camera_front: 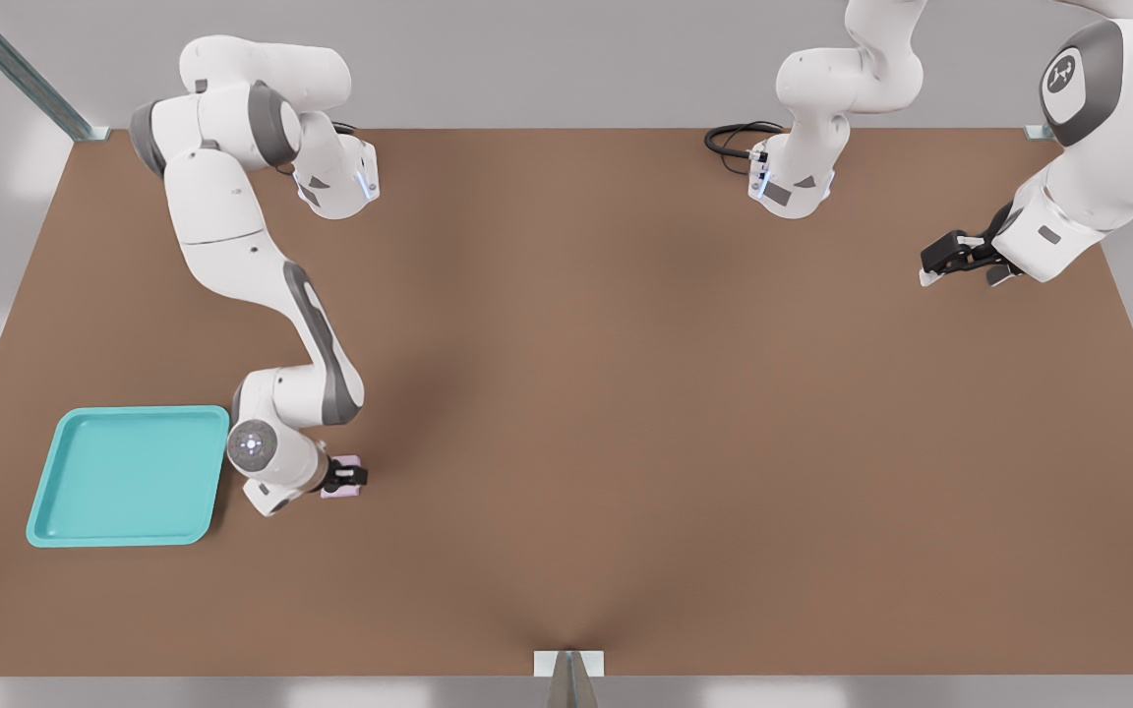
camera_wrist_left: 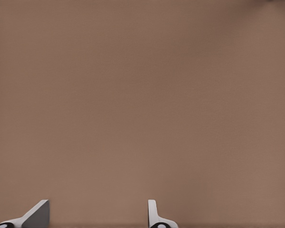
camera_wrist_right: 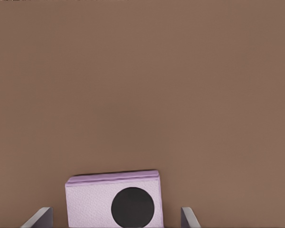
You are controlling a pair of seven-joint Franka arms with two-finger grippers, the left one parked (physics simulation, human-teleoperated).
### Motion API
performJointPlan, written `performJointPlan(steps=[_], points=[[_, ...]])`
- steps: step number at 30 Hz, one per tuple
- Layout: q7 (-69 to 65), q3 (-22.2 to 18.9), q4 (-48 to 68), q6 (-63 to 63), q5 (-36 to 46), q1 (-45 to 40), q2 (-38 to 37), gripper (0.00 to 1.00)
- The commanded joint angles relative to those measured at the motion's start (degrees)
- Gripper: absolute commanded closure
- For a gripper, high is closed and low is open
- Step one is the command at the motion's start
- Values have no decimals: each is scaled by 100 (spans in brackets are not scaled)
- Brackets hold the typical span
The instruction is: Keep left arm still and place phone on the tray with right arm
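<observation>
The pincer (camera_front: 350,479) is spread around the phone (camera_front: 342,491) at the tray's (camera_front: 45,497) three o'clock; nothing is lifted yet.

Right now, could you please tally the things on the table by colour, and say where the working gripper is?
Turquoise: 1, the tray
Pink-lilac: 1, the phone
Total: 2
The gripper is open, straddling the phone, beside the tray.

The gripper (camera_front: 348,479) covers most of the phone (camera_front: 342,493); the wrist view's edge crops phone and fingertips (camera_wrist_right: 43,216).
</observation>
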Motion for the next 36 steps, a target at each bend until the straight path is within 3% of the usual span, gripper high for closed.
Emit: performJointPlan(steps=[1, 8, 10, 18, 19, 20, 21, 27, 29, 36], points=[[148, 1, -5, 455, 8, 7, 53, 0], [87, 1, -67, 446, -27, 69, 115, 0], [43, 10, -119, 411, -27, 69, 62, 7], [-27, 10, -330, 393, -36, 86, 18, 7], [-28, 10, -330, 393, -36, 86, 10, 8], [-28, 10, -330, 393, -36, 86, 10, 23], [-28, 10, -330, 393, -36, 86, -8, 28], [-80, 10, -330, 332, -36, 69, -87, 35], [-317, 10, -330, -116, -36, 16, -421, 35], [-2910, 10, -1148, -257, -36, -1618, -1353, 35]])
